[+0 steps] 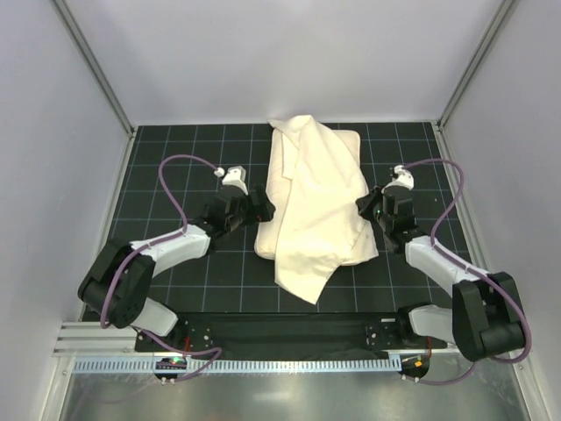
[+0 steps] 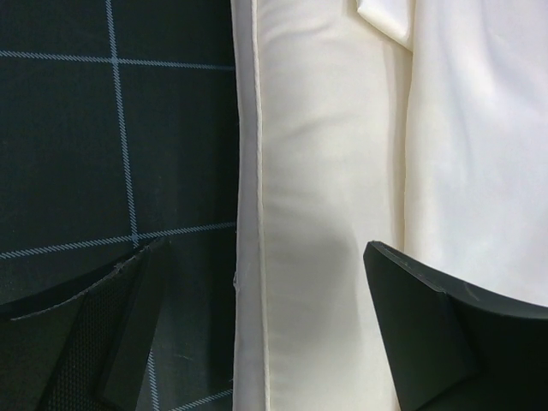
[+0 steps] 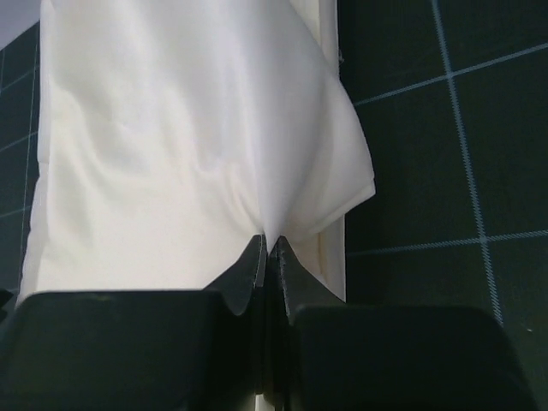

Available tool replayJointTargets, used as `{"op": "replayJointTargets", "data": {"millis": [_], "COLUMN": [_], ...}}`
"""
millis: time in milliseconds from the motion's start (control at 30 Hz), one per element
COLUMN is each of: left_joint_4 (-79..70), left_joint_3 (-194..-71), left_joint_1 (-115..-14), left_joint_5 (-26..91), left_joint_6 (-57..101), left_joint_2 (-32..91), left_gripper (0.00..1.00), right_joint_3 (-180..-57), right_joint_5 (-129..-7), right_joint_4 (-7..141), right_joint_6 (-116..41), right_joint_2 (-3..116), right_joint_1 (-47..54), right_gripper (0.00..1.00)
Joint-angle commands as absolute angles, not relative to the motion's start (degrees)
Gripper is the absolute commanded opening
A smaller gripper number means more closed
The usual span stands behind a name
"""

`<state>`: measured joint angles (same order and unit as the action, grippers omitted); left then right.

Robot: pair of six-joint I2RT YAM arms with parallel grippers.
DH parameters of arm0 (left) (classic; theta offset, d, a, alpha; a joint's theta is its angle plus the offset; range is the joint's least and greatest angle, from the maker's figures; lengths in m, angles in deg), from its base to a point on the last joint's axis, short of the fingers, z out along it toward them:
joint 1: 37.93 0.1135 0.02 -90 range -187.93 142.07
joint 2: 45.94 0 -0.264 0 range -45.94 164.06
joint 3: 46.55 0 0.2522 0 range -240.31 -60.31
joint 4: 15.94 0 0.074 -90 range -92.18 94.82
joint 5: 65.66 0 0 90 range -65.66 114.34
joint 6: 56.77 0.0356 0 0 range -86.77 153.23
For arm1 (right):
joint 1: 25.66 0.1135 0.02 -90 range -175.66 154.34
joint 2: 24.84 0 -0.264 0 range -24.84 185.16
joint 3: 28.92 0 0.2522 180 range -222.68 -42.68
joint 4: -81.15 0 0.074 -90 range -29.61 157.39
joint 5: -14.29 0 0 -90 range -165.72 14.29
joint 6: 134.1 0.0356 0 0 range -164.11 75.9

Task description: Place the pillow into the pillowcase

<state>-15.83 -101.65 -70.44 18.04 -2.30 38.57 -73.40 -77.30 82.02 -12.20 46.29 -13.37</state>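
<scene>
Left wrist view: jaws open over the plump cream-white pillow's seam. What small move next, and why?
Probably close the left gripper on the edge of the plump cream-white pillow: its open jaws straddle that edge, and the right gripper is shut on the thin, limp cream pillowcase draped over it. That should anchor the pillow.

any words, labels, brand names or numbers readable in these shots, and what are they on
None can be read in any view.
Pillow, pillowcase, mat, left arm, right arm: plain, no print.
Rail by the arm bases: any marks are too small to tell.
</scene>
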Motion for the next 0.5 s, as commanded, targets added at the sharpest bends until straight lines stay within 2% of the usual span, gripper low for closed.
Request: {"op": "replayJointTargets", "data": {"millis": [0,167,367,467], "left_joint_4": [-15.8,-14.9,-13.1,-12.8], "left_joint_3": [-104.1,-106.0,-109.9,-111.5], "left_joint_1": [-70.5,-70.4,-70.5,-70.5], "left_joint_5": [18.9,20.7,25.7,30.4], "left_joint_6": [-2.4,-2.8,-3.2,-3.8], "left_joint_2": [39.4,41.7,46.5,50.1], "left_gripper": [1.0,1.0,0.99,0.79], "right_joint_3": [-72.9,-66.9,-66.0,-67.6], "right_joint_5": [-89.6,-103.1,-108.1,-107.3], "right_joint_4": [80.5,78.5,75.3,74.1], "right_joint_6": [-10.3,-4.3,-1.7,-1.7], "right_joint_2": [39.2,27.1,26.1,28.0], "right_joint_1": [-13.3,-13.5,-14.0,-13.9], "right_gripper": [0.04,0.04,0.04,0.04]}}
